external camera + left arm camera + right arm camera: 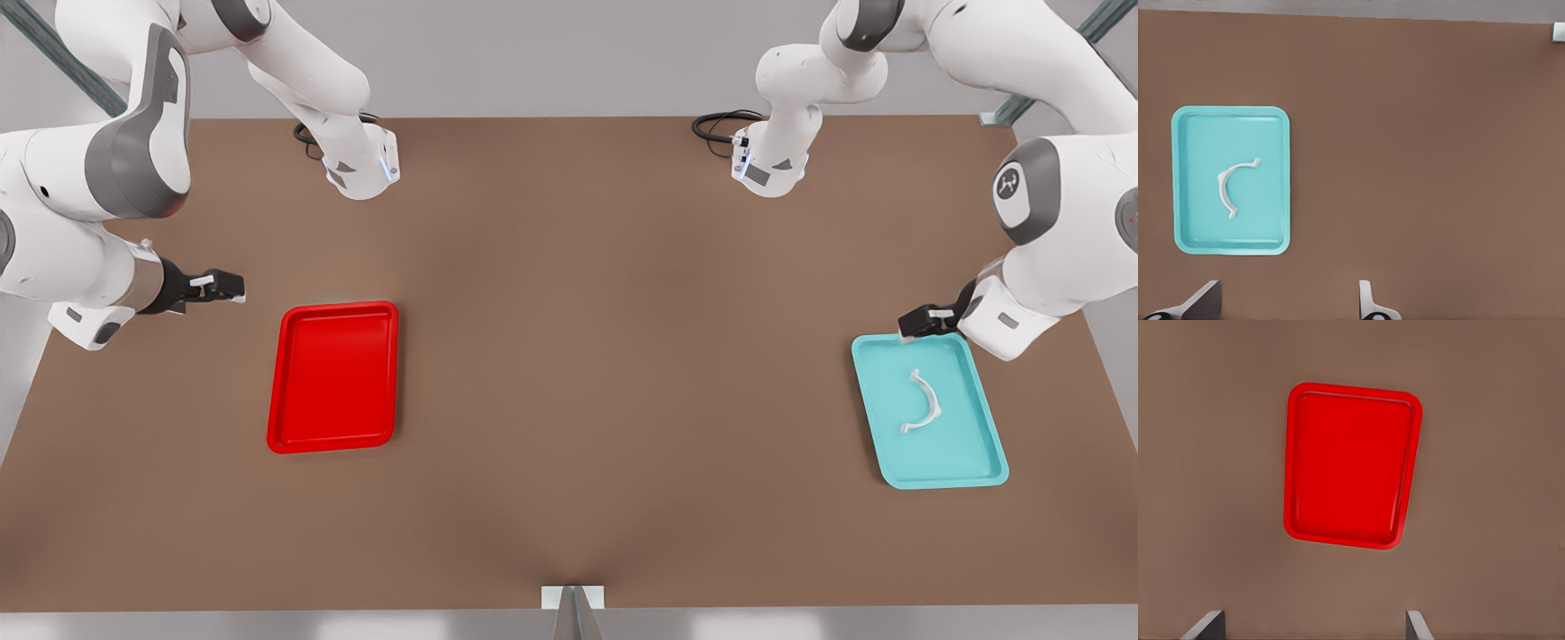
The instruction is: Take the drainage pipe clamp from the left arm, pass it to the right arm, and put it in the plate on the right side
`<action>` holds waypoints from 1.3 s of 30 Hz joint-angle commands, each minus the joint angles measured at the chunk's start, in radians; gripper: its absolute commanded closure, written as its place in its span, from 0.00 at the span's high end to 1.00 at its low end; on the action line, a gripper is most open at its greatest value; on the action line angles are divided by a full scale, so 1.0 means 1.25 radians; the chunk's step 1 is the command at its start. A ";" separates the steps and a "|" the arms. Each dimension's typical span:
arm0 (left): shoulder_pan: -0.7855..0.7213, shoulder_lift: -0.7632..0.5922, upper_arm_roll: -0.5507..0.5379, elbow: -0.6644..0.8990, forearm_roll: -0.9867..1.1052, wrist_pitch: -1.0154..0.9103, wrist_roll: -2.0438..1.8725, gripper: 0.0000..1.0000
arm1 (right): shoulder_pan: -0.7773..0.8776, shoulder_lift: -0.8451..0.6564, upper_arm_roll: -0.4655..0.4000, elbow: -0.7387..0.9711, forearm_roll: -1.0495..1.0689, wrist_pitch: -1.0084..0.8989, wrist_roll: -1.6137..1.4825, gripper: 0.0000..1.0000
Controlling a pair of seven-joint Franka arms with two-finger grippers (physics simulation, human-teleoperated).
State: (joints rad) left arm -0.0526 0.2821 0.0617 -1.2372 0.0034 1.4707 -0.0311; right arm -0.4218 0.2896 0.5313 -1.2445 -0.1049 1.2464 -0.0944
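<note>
While the drainage pipe clamp [921, 404] lies flat in the teal tray [982, 449] at the front view's right, nothing grips it; it sits roughly mid-tray, arc bowed toward the tray's right long side, tabs resting on the tray floor, clear of the rim. Left wrist view shows the same clamp [1235, 188] inside the teal tray [1275, 180], well apart from the left tool's fingertips [1368, 301], which stand wide apart with bare worktop [1425, 167] between them. Left tool [925, 322] hangs at the tray's far edge in the front view, above the rim, not touching the clamp. Plate [333, 376], red, sits on the worktop [605, 356] at the front view's left, well apart from the teal tray, with nothing in it. Right tool [222, 285] hovers just off the plate's far-left corner in the front view, holding nothing. Right wrist view looks down on the plate [1351, 463], slightly rotated, with the right tool's fingertips [1417, 628] spread apart over bare worktop [1485, 520], clear of the plate rim.
</note>
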 commanded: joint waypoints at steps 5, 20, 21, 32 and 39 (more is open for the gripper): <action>0.011 -0.008 0.103 -0.203 0.006 0.262 -0.114 1.00 | 0.000 -0.001 0.001 0.000 -0.001 -0.007 -0.058 1.00; 0.137 0.196 0.238 -0.633 -0.341 0.908 0.100 1.00 | 0.001 -0.001 0.006 0.002 -0.001 0.002 -0.048 1.00; 0.132 0.204 0.235 -0.634 -0.341 0.912 0.100 1.00 | 0.005 -0.001 0.007 0.006 -0.002 0.004 -0.047 1.00; 0.111 0.232 0.227 -0.623 -0.341 0.916 0.097 0.81 | 0.011 -0.001 0.008 0.006 0.020 0.005 -0.009 1.00; 0.111 0.258 0.222 -0.604 -0.343 0.928 0.094 0.67 | 0.013 -0.001 0.011 0.006 0.019 0.041 -0.008 1.00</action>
State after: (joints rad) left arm 0.0858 0.6024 0.3394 -1.9960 -0.4244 2.6146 0.0450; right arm -0.4055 0.2896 0.5435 -1.2370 -0.0823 1.2762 -0.1268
